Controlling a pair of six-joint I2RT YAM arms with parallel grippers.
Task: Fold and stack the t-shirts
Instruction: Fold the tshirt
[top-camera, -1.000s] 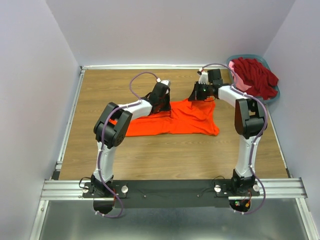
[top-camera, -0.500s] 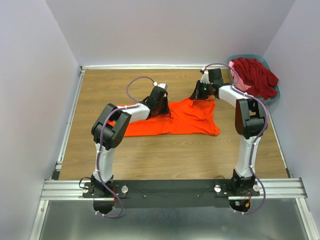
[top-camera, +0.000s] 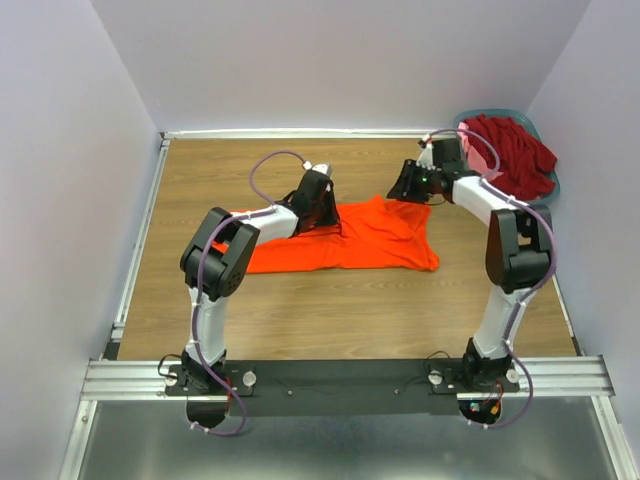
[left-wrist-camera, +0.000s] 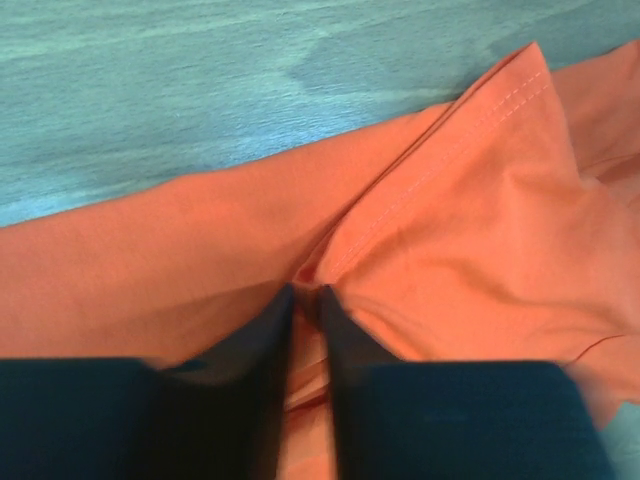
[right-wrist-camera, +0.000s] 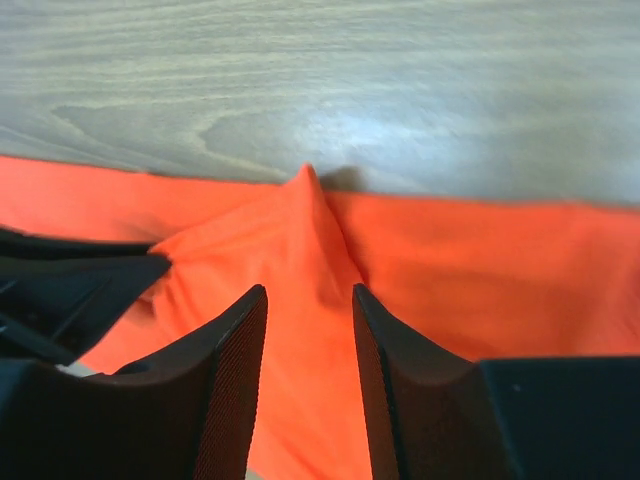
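A bright orange t-shirt lies spread on the wooden table. My left gripper is low on its middle. In the left wrist view its jaws stand close together with a fold of orange cloth pinched between them. My right gripper hovers at the shirt's far right corner. Seen from the right wrist, its fingers are apart, with a small peak of orange fabric lying free between and ahead of them. A dark red t-shirt and a bit of pink one are heaped in the basket.
The grey-blue basket sits at the table's far right corner against the wall. A metal rail runs along the table's left edge. Bare wood shows left of and in front of the orange shirt.
My right gripper has opened, let go of the shirt's far corner and drawn back to the right. The corner has sunk onto the table. My left arm has barely shifted.
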